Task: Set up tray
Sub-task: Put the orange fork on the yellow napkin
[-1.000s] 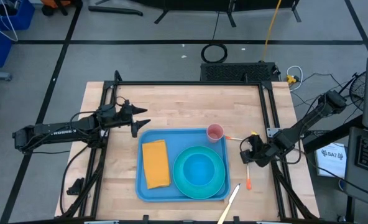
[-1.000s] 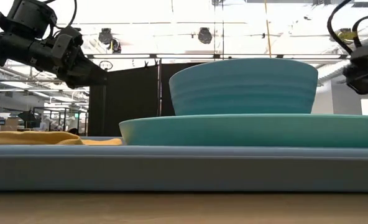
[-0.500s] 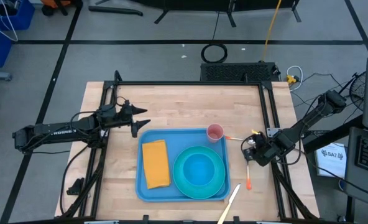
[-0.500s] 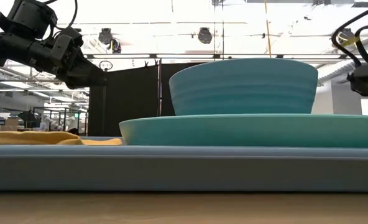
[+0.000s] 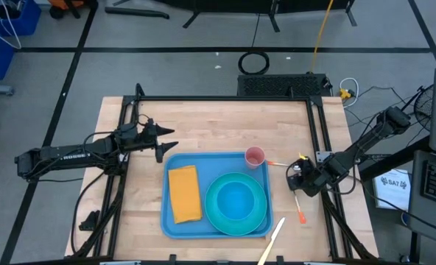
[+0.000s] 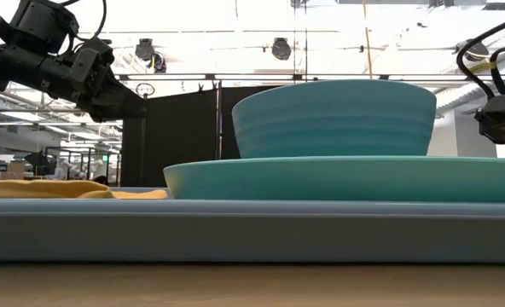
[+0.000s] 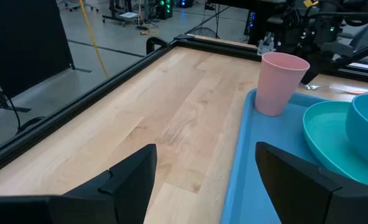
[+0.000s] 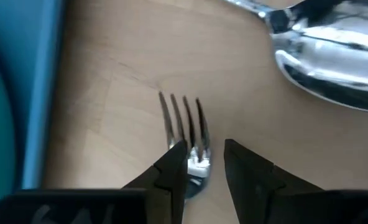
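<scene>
Beside the tray (image 5: pixel 170 221) on the bench's right, my right end effector (image 8: pixel 201 163) hovers part open just over a fork (image 8: pixel 185 127); left end effector (image 7: pixel 202 180) gapes apart.

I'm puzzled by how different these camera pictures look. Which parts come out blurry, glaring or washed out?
Low view: the tray rim and table edge nearest the lens are soft, and the ceiling lights behind the bowl are washed out. Right wrist view: the fork tines are fairly sharp, while the spoon is blurred with bright reflections. High view: evenly lit, with only soft shadows.
</scene>
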